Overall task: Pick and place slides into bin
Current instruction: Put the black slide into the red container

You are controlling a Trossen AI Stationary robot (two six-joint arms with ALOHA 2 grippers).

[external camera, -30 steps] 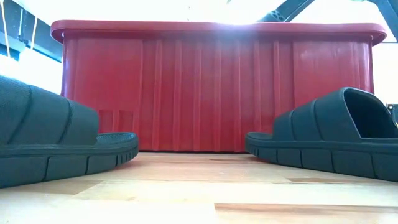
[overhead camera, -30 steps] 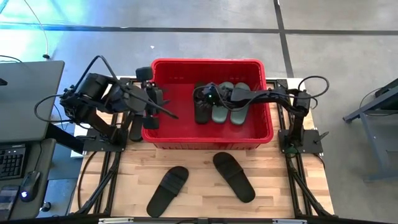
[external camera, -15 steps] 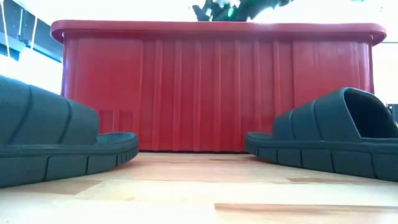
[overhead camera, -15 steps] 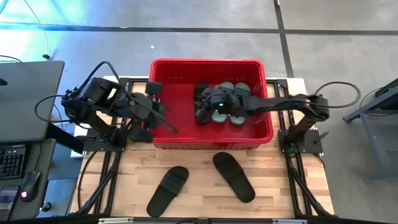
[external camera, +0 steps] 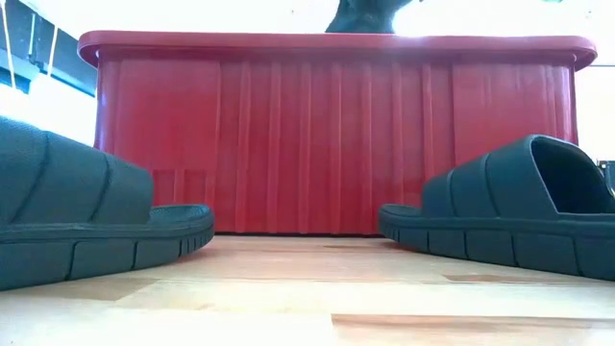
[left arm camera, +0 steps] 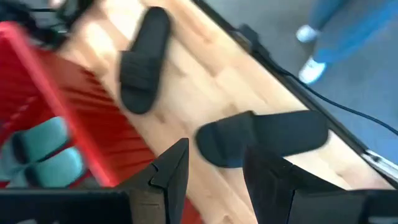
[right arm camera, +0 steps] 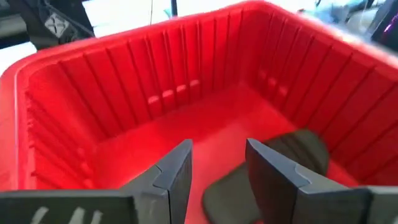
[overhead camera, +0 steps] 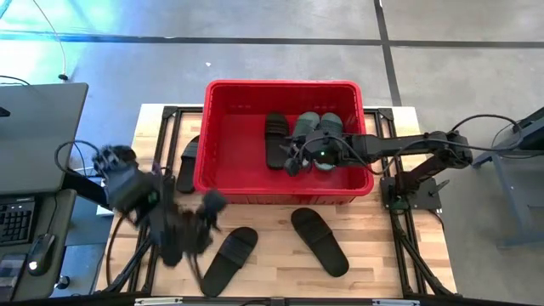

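1. Three slides already lie side by side in the red bin (overhead camera: 223, 174): one black slide (overhead camera: 276, 136) and two sage-green slides (overhead camera: 316, 127), parked toward the right half of the tub floor, which is where the right arm reaches in.
2. Three black slides are not yet binned. Two rest on the wooden table (overhead camera: 382, 255) in front of the bin, the left front slide (overhead camera: 228, 259) angled and the right front slide (overhead camera: 320, 241) slanting the other way. A third, the side slide (overhead camera: 187, 163), lies outside the bin against its left wall.
3. The right gripper (right arm camera: 216, 168) hangs over the bin interior with its fingers parted and nothing between them; it has evidently let go, with the slides below it.
4. The left gripper (left arm camera: 214, 165) is high over the table's front left, jaws apart and empty, aimed at the left front slide. I judge that this is an approach for the next pick.
5. Its motion blurs in the high view, but it is not yet in contact.
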